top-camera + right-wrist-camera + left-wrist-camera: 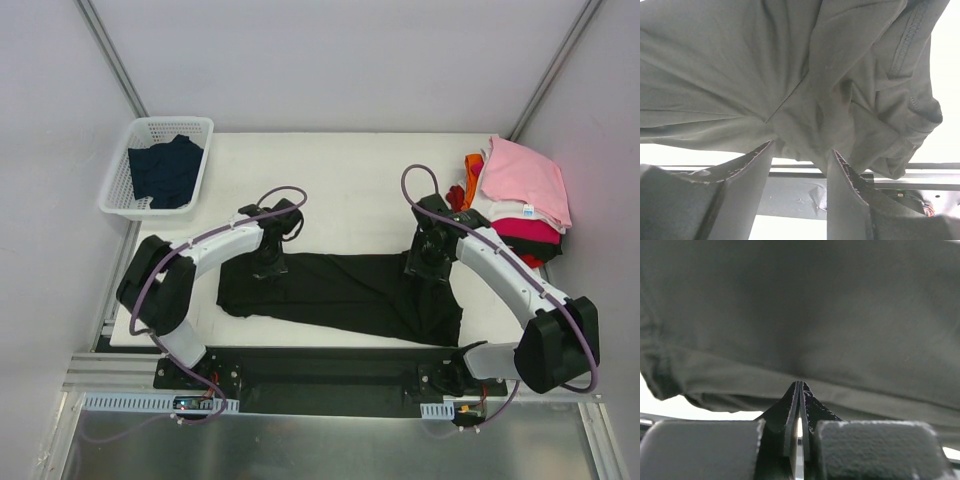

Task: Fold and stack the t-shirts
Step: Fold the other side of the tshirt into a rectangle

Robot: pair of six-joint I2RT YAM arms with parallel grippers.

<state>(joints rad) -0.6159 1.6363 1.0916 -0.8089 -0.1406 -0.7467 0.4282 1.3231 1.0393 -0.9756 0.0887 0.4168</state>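
A black t-shirt (340, 292) lies folded in a long band across the near half of the table. My left gripper (270, 266) stands at its far left edge. In the left wrist view its jaws (800, 384) are pressed together, tips pinching the hem of the dark cloth (805, 315). My right gripper (431, 268) stands at the shirt's far right edge. Its jaws (802, 147) are apart, straddling a bunched fold of the cloth (765, 65). A stack of folded t-shirts, pink on top (525, 180), sits at the back right.
A white mesh basket (170, 122) at the back left holds a dark navy t-shirt (165, 172). Under the pink shirt show white, magenta (525, 230), red and orange (472, 175) layers. Grey walls enclose the table, and a metal rail runs along the near edge.
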